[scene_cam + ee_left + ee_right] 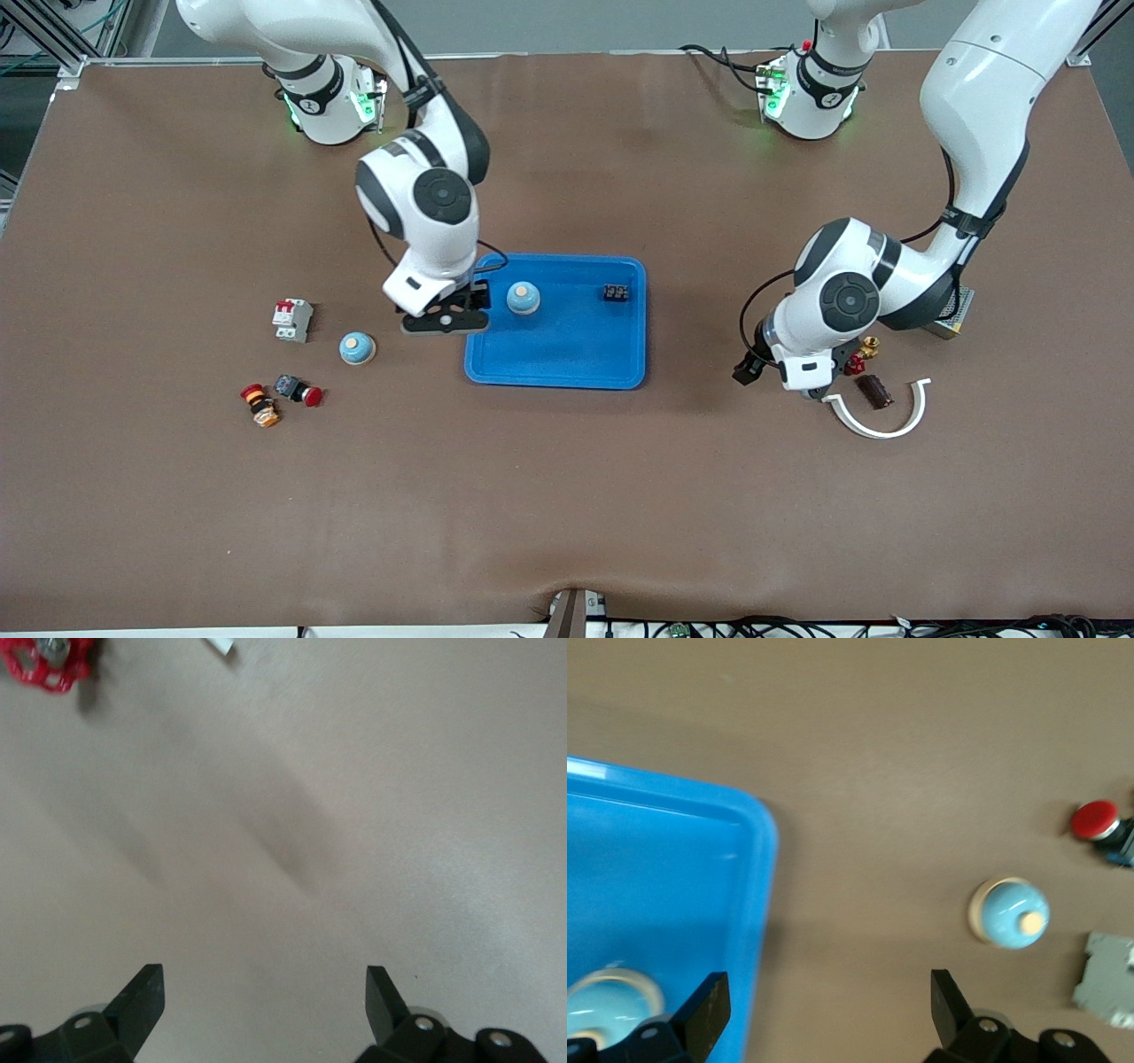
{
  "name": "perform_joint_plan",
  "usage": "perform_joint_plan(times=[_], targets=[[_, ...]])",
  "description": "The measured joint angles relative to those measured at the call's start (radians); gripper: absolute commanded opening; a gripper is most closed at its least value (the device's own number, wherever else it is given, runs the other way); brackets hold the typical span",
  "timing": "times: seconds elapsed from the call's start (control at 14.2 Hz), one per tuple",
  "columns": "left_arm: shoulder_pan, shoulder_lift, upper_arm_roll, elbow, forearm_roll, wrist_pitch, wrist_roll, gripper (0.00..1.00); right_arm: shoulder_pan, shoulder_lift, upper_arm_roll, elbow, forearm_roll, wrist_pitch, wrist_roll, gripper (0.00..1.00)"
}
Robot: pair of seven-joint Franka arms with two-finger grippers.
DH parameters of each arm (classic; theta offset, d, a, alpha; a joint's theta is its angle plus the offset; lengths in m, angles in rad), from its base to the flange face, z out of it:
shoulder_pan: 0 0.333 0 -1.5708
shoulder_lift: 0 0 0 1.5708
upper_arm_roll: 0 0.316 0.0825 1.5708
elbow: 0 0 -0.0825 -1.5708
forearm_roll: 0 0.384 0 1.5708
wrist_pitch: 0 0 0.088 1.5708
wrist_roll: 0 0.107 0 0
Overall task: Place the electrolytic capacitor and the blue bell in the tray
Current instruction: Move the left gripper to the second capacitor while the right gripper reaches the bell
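Note:
The bright blue tray lies mid-table and holds a blue bell. A second blue bell sits on the table toward the right arm's end. My right gripper is open and empty over the tray's rim at that end. The right wrist view shows the tray, the bell in it, the bell on the table and my right gripper. The dark brown capacitor lies inside a white curved piece. My left gripper is beside the capacitor, open over bare table.
A small black part is in the tray. A red valve and a metal box lie near the left arm. A breaker and two red push-buttons lie toward the right arm's end.

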Motion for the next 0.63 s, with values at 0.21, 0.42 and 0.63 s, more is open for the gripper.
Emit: perform_joint_plan(times=[0.21, 0.42, 0.63], targets=[[0.002, 0.0, 0.0, 0.034, 0.007, 0.0, 0.05, 1.0, -0.059, -0.044, -0.001, -0.14, 0.0, 0.181, -0.086, 1.0], [0.005, 0.0, 0.001, 0.056, 0.025, -0.004, 0.131, 1.0, -0.097, -0.071, -0.001, -0.249, -0.001, 0.304, -0.144, 1.0], [0.011, 0.0, 0.019, 0.068, 0.05, -0.005, 0.196, 1.0, -0.16, -0.077, -0.001, -0.271, -0.001, 0.328, -0.258, 1.0]])
